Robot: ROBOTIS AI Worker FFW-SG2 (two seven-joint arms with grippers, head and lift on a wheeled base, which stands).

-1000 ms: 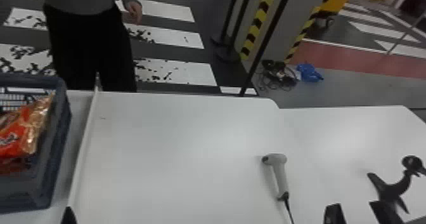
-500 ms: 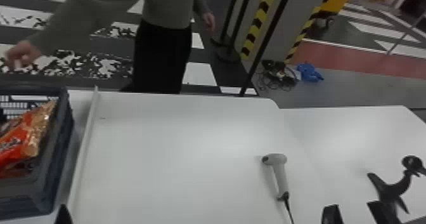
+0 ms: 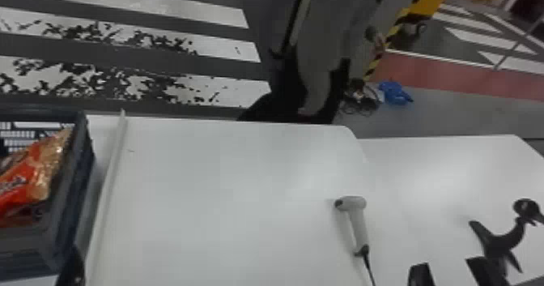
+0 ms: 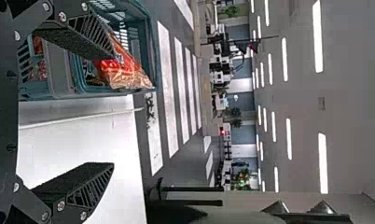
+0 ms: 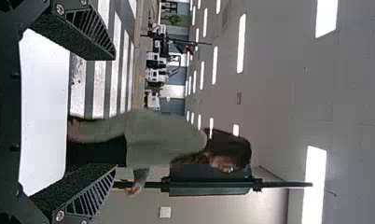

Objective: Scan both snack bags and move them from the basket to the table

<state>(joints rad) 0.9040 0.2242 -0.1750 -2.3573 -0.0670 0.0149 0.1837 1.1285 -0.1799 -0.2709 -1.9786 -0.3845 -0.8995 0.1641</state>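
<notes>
At the head view's bottom left, my left gripper [image 3: 73, 269] is partly visible beside the near corner of the dark blue basket [image 3: 77, 176]. An orange-red snack bag [image 3: 30, 182] leans inside the basket. My right gripper [image 3: 452, 271] is at the bottom right, open above the table, to the right of the handheld scanner [image 3: 358, 224]. In the left wrist view my left gripper [image 4: 113, 112] is open and empty, and the snack bag [image 4: 125, 72] lies in the basket [image 4: 150, 46] beyond one finger. The right wrist view has my right gripper [image 5: 115, 112] open, nothing between its fingers.
A pale raised strip [image 3: 106, 196] runs along the white table [image 3: 226, 208] beside the basket. A black stand [image 3: 502, 240] stands on the table's right part. The scanner's cable trails toward the near edge.
The basket and its contents have shifted slightly right and nearer in the head view. My left gripper has moved a little to the left, and the right one very slightly left.
</notes>
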